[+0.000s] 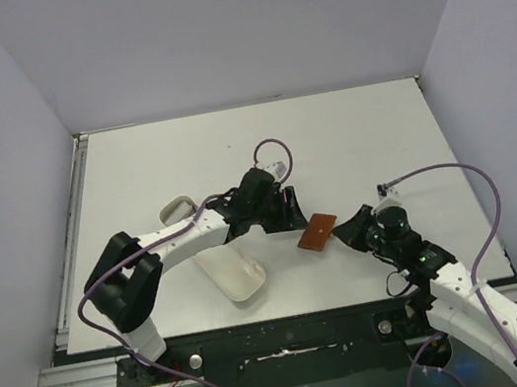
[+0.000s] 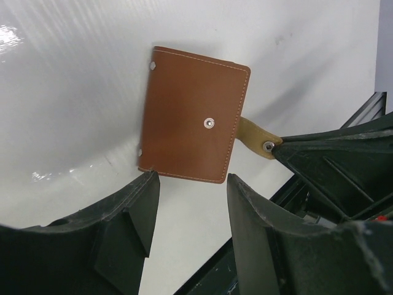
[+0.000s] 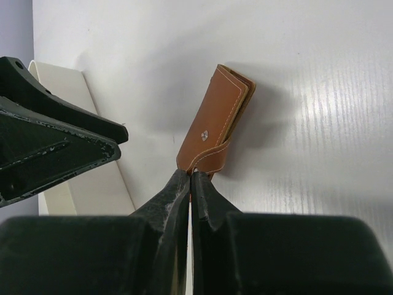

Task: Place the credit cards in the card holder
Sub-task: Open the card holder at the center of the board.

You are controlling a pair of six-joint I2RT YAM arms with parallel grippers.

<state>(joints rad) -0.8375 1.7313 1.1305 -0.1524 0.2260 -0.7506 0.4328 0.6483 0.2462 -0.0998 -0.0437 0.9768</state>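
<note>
**Top external view: card holder (image 1: 318, 233) pinched at its tab (image 2: 252, 136) by right gripper (image 1: 341, 230)**

Shows the closed reddish-brown leather card holder over the right half of the white table (image 1: 359, 136), between the two grippers: just right of the left gripper (image 1: 284, 211), touching the right one. Places the long white tray (image 1: 230, 269) to the left, partly under the left arm and apart from the holder.

Right wrist view: shows both fingers (image 3: 169, 200) pressed together on the tab at the holder's near edge. Shows the holder tilted up on edge, with its stitched face and small stamped mark turned left and a shadow on the table to the right. It is raised off the table.

Left wrist view: shows the holder's front face with a metal snap stud (image 2: 209, 123) at centre. Shows the paler tab running out from the right edge into the tips of the right gripper. Finds the left gripper's jaws partly open with nothing between them, fingertips (image 2: 144, 190) just beside the holder's lower edge.
</note>
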